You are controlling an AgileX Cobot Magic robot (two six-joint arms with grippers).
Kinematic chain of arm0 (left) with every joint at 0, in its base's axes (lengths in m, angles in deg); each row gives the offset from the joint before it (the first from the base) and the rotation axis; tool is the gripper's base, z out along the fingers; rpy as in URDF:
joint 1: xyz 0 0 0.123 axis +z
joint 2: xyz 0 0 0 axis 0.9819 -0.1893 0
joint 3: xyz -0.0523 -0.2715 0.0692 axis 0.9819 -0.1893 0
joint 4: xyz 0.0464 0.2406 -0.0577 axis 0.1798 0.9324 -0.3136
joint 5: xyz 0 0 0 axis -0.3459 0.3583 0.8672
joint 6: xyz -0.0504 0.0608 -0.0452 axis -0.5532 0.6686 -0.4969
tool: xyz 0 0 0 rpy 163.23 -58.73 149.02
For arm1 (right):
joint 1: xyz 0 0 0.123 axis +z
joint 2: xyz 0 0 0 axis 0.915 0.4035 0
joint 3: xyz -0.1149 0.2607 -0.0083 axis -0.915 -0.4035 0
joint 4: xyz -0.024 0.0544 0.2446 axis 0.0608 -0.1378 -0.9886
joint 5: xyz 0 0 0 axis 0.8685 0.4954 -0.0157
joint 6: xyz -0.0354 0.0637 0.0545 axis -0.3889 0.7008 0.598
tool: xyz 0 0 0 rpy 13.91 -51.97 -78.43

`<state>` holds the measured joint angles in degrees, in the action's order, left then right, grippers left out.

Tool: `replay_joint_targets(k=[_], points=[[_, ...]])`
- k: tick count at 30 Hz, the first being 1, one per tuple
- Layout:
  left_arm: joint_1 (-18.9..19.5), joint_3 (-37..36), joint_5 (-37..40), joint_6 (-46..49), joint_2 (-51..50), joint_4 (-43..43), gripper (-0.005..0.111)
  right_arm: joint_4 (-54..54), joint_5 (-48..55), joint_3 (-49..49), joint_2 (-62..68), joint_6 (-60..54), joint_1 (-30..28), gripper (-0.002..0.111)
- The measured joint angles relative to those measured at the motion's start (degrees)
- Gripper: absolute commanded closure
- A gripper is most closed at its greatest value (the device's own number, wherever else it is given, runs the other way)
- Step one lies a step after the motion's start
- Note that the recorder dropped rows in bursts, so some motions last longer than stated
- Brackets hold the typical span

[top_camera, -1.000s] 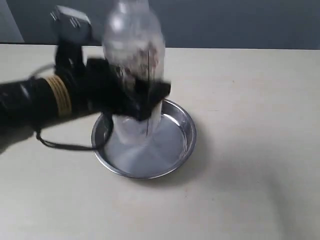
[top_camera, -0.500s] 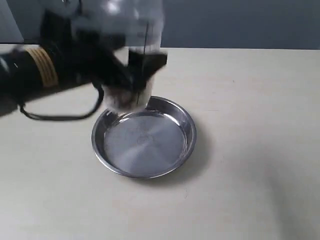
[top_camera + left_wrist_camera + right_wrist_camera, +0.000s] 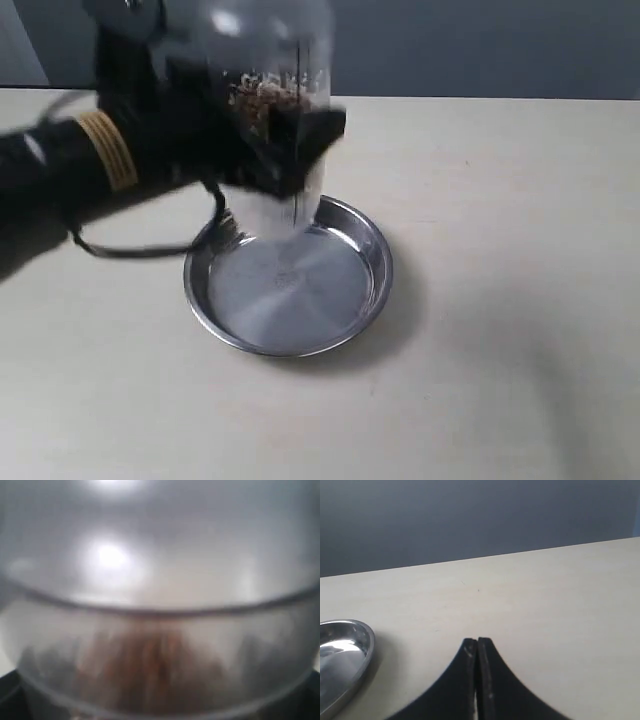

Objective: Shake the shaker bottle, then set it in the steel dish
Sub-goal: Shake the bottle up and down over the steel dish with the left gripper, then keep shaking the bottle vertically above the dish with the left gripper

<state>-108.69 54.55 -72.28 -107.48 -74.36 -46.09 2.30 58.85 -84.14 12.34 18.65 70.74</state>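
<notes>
Left jaws pinch the bottle (image 3: pixel 268 60) round its middle, upright-ish, up in the air over the far-left rim of the dish (image 3: pixel 300 345). Right jaws are pressed together on nothing, well above the table (image 3: pixel 545 605).

This is a robotics lab bench. A plain pale cream desk (image 3: pixel 500 330) runs back to a flat blue-grey wall (image 3: pixel 480 45). A black robot arm (image 3: pixel 50 182) with a yellow-banded wrist and a loose black cable (image 3: pixel 130 252) holds a clear frosted plastic shaker bottle (image 3: pixel 265 50) above a round shiny stainless-steel dish (image 3: pixel 290 300).
</notes>
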Motion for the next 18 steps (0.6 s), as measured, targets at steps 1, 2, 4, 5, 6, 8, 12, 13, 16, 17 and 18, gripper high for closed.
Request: replay_joint_targets(k=[1, 2, 4, 5, 6, 8, 12, 13, 16, 17, 18], points=[[0.00, -0.95, 1.62, 0.00, -2.15, 0.00, 0.106, 0.00, 0.00, 0.00, 0.00, 0.00, 0.00, 0.109], [0.00, -1.44, 4.35, 0.00, -3.15, 0.37, 0.106, 0.00, 0.00, 0.00, 0.00, 0.00, 0.00, 0.109], [0.00, 0.31, 8.00, 0.44, -1.03, 0.93, 0.106, 0.00, 0.11, 0.00, 0.00, 0.00, 0.00, 0.109], [0.00, 1.91, 8.40, 0.60, 0.90, 0.93, 0.106, 0.00, 0.11, 0.00, 0.00, 0.00, 0.00, 0.109], [0.00, 4.52, 7.33, 0.70, 3.74, 0.93, 0.106, 0.00, 0.11, 0.00, 0.00, 0.00, 0.00, 0.109], [0.00, 6.13, 3.41, 0.03, 5.95, 0.47, 0.106, 0.00, 0.11, 0.00, 0.00, 0.00, 0.00, 0.109], [0.00, 0.77, 0.26, -1.15, -0.71, -1.51, 0.106, 0.00, -0.01, 0.00, 0.00, 0.00, 0.00, 0.109], [0.00, -0.71, 2.45, -1.29, -2.52, -1.79, 0.106, 0.00, -0.01, 0.00, 0.00, 0.00, 0.00, 0.109], [0.12, -1.09, 6.78, 0.67, -1.31, -2.06, 0.106, 0.00, 0.11, 0.00, 0.00, 0.00, 0.00, 0.109], [0.60, -0.17, 6.78, 3.47, 0.59, -3.10, 0.106, 0.00, 0.00, 0.00, 0.00, 0.00, 0.00, 0.109], [1.18, 0.98, 5.86, 7.33, 2.30, -5.53, 0.106, 0.00, 0.00, 0.00, 0.00, 0.00, 0.00, 0.109]])
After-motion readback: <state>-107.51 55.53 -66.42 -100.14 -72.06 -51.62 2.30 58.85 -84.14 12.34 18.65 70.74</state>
